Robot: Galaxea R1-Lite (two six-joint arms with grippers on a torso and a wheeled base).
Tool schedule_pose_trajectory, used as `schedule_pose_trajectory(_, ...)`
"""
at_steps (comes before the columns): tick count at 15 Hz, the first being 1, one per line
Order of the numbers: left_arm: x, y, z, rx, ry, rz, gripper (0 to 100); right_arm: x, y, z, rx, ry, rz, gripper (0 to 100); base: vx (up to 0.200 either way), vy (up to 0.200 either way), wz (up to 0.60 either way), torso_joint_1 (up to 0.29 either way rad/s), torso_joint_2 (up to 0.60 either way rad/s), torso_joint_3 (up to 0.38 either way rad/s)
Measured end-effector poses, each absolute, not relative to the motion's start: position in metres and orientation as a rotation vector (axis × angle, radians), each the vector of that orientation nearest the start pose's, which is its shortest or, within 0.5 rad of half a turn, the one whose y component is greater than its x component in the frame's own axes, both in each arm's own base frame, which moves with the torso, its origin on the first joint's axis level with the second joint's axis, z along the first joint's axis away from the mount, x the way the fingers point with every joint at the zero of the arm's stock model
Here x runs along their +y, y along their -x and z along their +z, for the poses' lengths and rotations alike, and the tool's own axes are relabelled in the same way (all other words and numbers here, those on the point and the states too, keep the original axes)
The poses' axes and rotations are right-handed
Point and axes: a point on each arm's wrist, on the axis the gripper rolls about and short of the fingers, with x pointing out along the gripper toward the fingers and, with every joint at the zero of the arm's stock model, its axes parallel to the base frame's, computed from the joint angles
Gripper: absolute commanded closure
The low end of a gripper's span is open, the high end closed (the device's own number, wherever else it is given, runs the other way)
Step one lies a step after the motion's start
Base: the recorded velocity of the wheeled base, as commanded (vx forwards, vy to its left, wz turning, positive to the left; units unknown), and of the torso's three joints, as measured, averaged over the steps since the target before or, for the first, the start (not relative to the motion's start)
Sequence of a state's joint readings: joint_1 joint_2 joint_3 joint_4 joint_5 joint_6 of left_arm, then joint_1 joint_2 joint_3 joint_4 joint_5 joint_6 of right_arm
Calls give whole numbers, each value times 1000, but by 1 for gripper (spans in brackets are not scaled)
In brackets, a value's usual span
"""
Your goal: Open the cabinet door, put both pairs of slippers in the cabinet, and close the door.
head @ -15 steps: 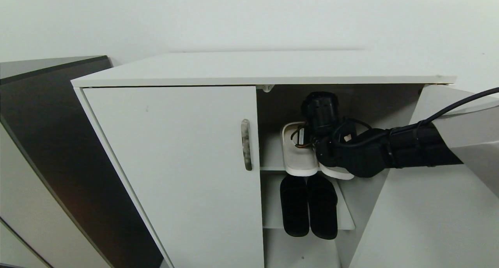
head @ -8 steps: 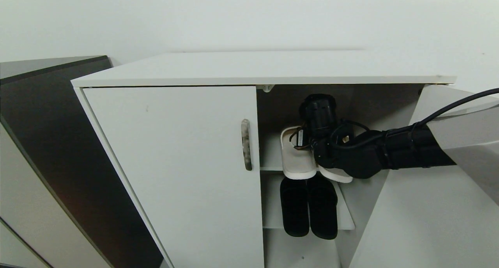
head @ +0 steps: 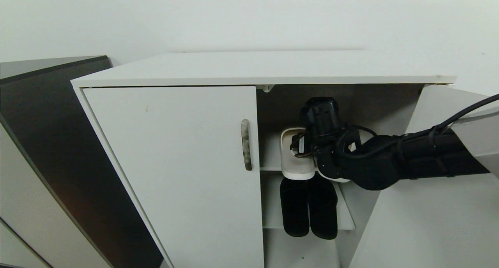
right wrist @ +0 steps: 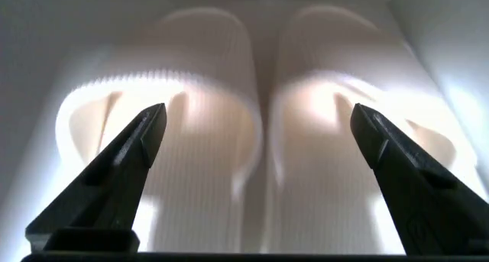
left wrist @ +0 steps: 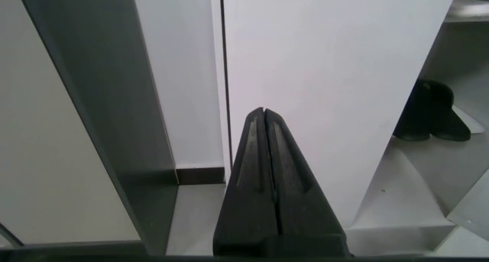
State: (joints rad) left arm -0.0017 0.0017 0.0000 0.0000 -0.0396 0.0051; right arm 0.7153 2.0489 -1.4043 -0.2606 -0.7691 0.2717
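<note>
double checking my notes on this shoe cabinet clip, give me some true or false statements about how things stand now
1. The white slippers sit above the black slippers inside the cabinet. True.
2. The right gripper is shut on a white slipper. False: it is open, spread wide in front of the pair.
3. The left gripper is shut. True.
4. Both cabinet doors are closed. False: the left door is closed, the right door stands open.

Upper cabinet shelf [head: 269, 158] bearing white slippers [head: 296, 167] (heels overhanging the edge), lower shelf [head: 271, 205] bearing black slippers [head: 308, 209] side by side
</note>
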Motion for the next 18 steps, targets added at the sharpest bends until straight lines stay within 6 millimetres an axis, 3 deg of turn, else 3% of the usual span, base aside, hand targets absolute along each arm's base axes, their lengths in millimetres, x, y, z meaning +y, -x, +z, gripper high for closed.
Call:
schedule_pose_trajectory(3, -1, 23, 76, 2, -4, -42, 100, 261, -286, 190, 262, -1, -81, 0, 0, 0, 0, 0, 0, 0)
schedule_pose_trajectory(4, -1, 23, 76, 2, -4, -42, 100, 260, -273, 189, 267, 1, -61, 100, 0, 0, 0, 0, 0, 0)
schedule_pose_trajectory(9, -1, 23, 75, 2, -4, -42, 100, 248, -220, 179, 279, -35, 30, 100, 0, 0, 0, 0, 0, 0)
schedule_pose_trajectory(15, -1, 23, 76, 2, -3, -41, 100, 241, -208, 174, 282, -30, 51, 100, 0, 0, 0, 0, 0, 0)
schedule_pose_trajectory(18, -1, 23, 76, 2, -3, -42, 100, 241, -208, 173, 282, -28, 49, 100, -200, 0, 0, 4, -1, 4)
